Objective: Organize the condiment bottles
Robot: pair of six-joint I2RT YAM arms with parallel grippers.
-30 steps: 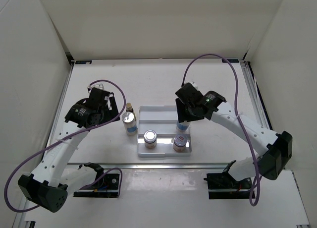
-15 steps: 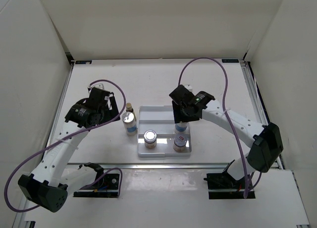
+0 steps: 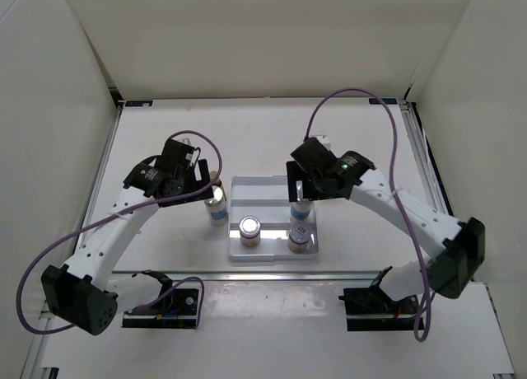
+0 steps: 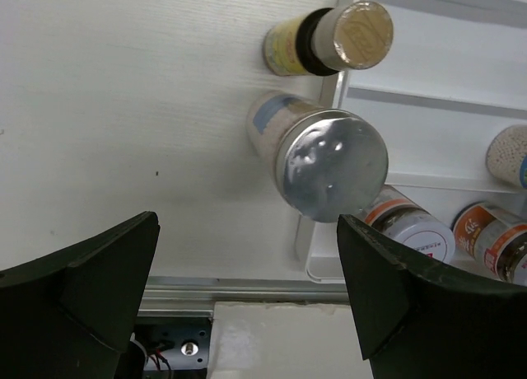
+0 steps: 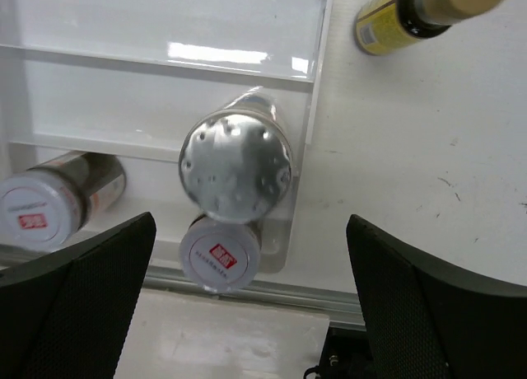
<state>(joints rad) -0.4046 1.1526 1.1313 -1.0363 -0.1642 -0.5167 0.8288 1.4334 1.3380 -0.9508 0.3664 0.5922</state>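
Note:
A white stepped tray (image 3: 272, 185) sits mid-table. On its middle step stands a silver-lidded jar (image 5: 236, 166), and my right gripper (image 3: 302, 191) hangs open above it, fingers well apart on both sides. Two squat jars with red-marked lids (image 5: 220, 255) (image 5: 33, 210) stand on the front step. Left of the tray, on the table, are a slim amber bottle (image 4: 346, 37) and a second silver-lidded jar (image 4: 329, 165). My left gripper (image 3: 196, 185) is open just left of them, holding nothing. Another amber bottle (image 5: 428, 4) stands right of the tray.
A metal rail (image 5: 247, 292) runs along the near edge of the table, just in front of the tray. White walls enclose the table on three sides. Purple cables loop above both arms (image 3: 354, 95).
My right gripper has opened and let go of the silver-lidded jar, which now stands on the tray's middle step. The left arm has swung right, toward the two bottles beside the tray.

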